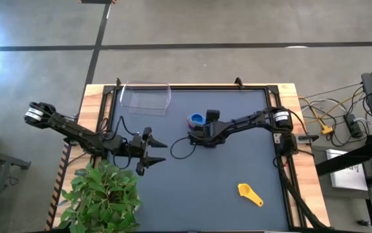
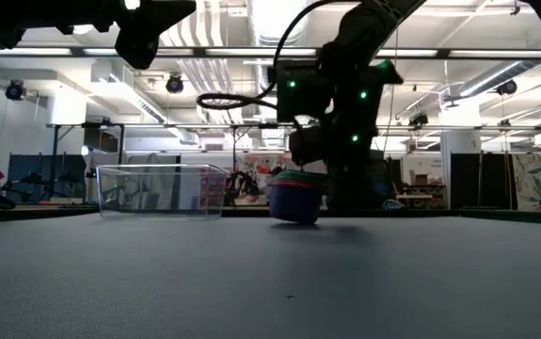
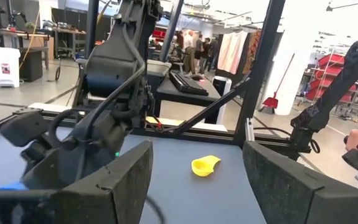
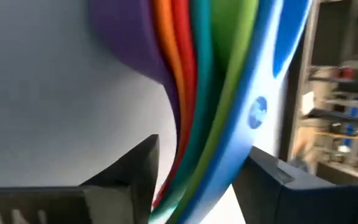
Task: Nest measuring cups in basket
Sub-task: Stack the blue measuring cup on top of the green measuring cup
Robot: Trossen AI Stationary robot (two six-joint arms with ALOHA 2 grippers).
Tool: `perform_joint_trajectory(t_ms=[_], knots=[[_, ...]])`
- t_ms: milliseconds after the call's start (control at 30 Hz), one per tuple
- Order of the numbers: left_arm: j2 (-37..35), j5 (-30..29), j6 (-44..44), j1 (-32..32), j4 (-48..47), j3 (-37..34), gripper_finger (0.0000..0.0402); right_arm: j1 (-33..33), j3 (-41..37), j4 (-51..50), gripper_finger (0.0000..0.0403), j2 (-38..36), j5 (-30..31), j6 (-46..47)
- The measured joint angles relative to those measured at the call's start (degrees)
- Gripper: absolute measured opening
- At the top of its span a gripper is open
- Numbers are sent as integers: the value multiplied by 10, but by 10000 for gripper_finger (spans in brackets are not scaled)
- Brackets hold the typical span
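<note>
Purple, orange, red, teal, green, blue cups (image 4: pixel 210 93) stacked; lone cup (image 1: pixel 250 193) yellow; basket (image 1: pixel 145 97) clear; desk (image 1: pixel 198 188) grey-blue.

Pretty standard open workshop: grey concrete floor (image 1: pixel 192 26) with a dark stripe at 12 o'clock, exposed ceiling ducts (image 2: pixel 204 75), desks and people (image 3: pixel 194 46) further back.
</note>
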Motion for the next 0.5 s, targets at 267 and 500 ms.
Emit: perform_joint_trajectory(t_ms=[267, 500], knots=[[0, 0, 0, 0, 0, 0, 233, 24, 0, -31, 228, -25, -32, 36], [0, -1, -4, 0, 0, 0, 233, 46, 2, -55, 274, -34, -68, 71]])
